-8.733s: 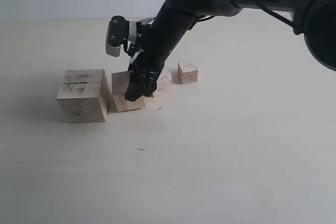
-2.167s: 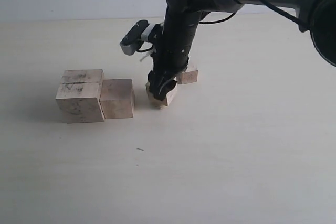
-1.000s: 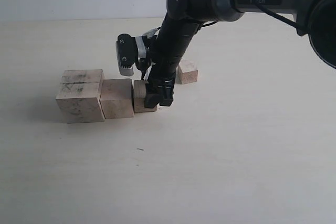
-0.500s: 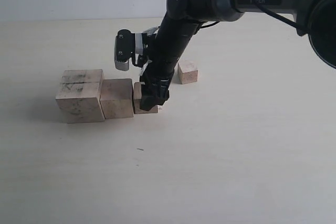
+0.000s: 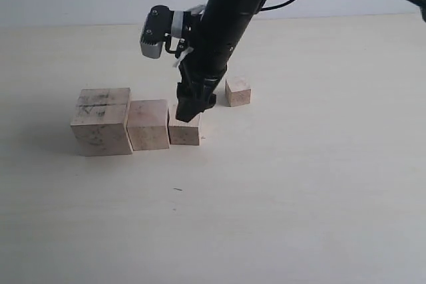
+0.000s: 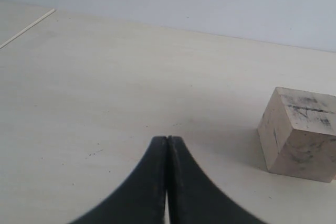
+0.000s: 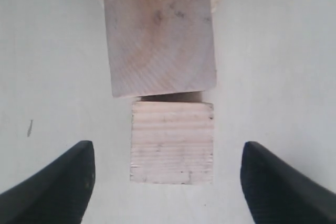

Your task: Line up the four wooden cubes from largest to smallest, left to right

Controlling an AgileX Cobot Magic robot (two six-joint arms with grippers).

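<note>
Largest cube [image 5: 102,128], smudged, is placed leftmost. Second cube [image 5: 148,124] and third cube [image 5: 184,131] are lined up just beside it, rightward. Smallest cube [image 5: 237,92] is seen apart, behind-right. Right gripper [image 5: 189,112] is spread above third cube; left gripper [image 6: 167,145] is pressed together.

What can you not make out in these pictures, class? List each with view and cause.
Exterior view: the right claw hides the top rear of the third pale wooden cube.
Left wrist view: the frame edge crops the smudged largest pale wooden cube; the others do not show.
Right wrist view: the smallest pale wooden cube is out of frame.
</note>
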